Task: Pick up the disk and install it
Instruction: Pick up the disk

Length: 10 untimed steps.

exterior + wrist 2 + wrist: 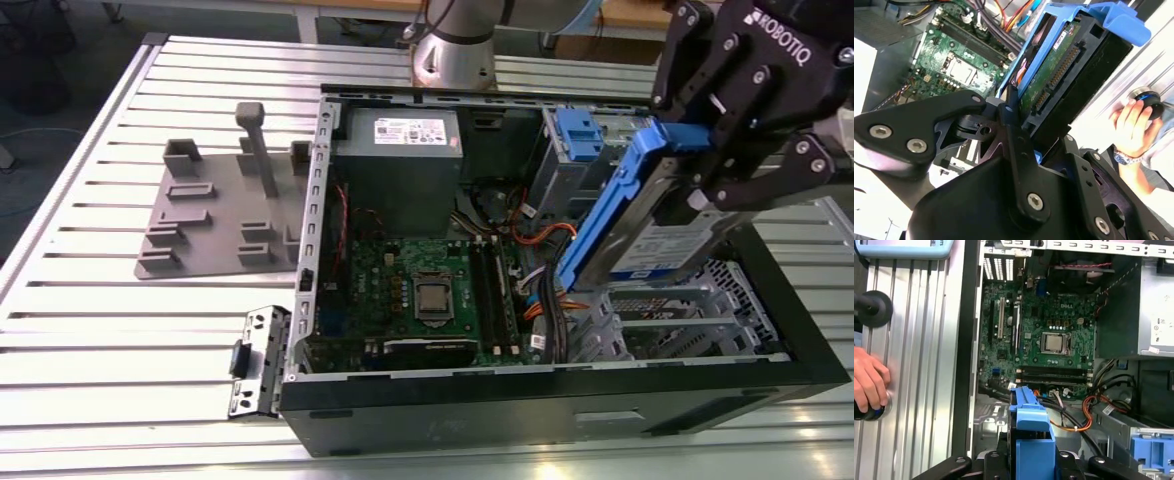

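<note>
The disk (663,250), a silver drive with a white-and-blue label and blue side rails, hangs tilted on edge over the open computer case (534,405), at the exterior view's right. My gripper (705,178) is shut on its upper end. In the second wrist view the disk's (1054,70) green circuit side and connector face the camera, with the gripper (1021,132) clamped on its rail. From the first wrist view, the disk's (1031,422) blue rail sticks out between the fingers (1004,460), above the case's cables.
Inside the case lie a green motherboard (427,290), a grey power-supply box (396,150), orange cables (550,235) and a blue drive bracket (581,135). A grey slotted stand (220,215) sits on the ribbed table (94,340) at the left. A person's hand (869,382) grips a knob beside the case.
</note>
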Tool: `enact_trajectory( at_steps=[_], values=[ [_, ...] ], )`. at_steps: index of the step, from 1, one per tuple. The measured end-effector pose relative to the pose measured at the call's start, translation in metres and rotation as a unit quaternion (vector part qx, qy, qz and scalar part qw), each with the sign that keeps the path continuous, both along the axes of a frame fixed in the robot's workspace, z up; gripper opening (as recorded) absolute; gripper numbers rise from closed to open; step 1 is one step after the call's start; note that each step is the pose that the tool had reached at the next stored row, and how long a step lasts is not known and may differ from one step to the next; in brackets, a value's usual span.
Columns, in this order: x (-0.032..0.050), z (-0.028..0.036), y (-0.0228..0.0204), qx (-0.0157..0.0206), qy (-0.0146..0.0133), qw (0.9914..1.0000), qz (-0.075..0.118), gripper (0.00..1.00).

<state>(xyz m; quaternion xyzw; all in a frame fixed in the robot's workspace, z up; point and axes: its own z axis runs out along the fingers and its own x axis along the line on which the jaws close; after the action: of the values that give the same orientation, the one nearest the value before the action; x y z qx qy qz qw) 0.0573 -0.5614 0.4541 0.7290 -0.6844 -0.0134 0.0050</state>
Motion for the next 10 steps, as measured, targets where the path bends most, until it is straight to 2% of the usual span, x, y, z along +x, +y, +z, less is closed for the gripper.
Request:
enact_trajectory(
  at_steps=[6, 10],
  values=[
    [0.0068, -0.0026, -0.0106, 0.0002, 0.0000, 1.00000, -0.001, 0.36],
    [0.0072, -0.0065, -0.0143, 0.0018, 0.0000, 0.99996, -0.009, 0.36]
  ],
)
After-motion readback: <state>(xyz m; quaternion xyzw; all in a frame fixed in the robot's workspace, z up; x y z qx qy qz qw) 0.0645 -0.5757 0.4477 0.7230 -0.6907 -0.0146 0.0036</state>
